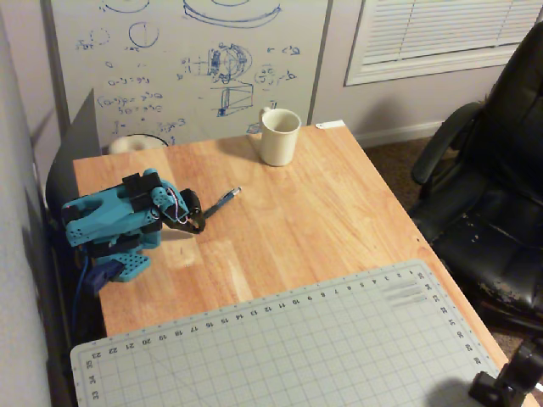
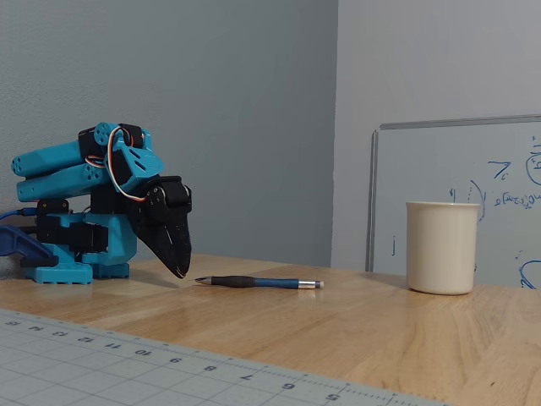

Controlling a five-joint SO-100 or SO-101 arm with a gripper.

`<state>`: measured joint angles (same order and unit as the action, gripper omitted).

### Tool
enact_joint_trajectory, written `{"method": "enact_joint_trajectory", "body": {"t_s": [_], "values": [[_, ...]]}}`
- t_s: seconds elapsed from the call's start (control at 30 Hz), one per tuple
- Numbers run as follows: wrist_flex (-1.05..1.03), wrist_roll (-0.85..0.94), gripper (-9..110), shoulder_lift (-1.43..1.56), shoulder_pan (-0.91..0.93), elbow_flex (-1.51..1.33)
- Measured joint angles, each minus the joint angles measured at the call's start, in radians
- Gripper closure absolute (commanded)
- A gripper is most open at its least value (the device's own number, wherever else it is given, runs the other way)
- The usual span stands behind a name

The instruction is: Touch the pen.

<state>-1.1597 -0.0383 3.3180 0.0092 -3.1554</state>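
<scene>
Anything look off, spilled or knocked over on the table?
Nothing stands out. The mug is upright, the pen lies flat on the bare wood table, and the cutting mat sits flat at the near edge. The gripper points down beside the pen's end; contact is unclear.

From my overhead view, the pen's (image 1: pixel 219 203) near end disappears under the claw (image 1: pixel 195 224), so I cannot tell whether they touch. In the fixed view the claw's (image 2: pixel 178 271) jaws look closed. The cutting mat (image 1: pixel 297 356) and office chair (image 1: pixel 496 186) are cropped by the frame edges.
</scene>
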Motion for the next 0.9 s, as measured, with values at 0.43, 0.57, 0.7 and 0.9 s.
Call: {"method": "enact_joint_trajectory", "body": {"t_s": [0.43,0.57,0.7,0.9], "values": [[0.0,0.0,101,0.002,0.0,0.0],[0.0,0.0,101,0.002,0.0,0.0],[0.0,0.0,101,0.002,0.0,0.0],[0.0,0.0,101,-0.038,0.0,0.015]]}}
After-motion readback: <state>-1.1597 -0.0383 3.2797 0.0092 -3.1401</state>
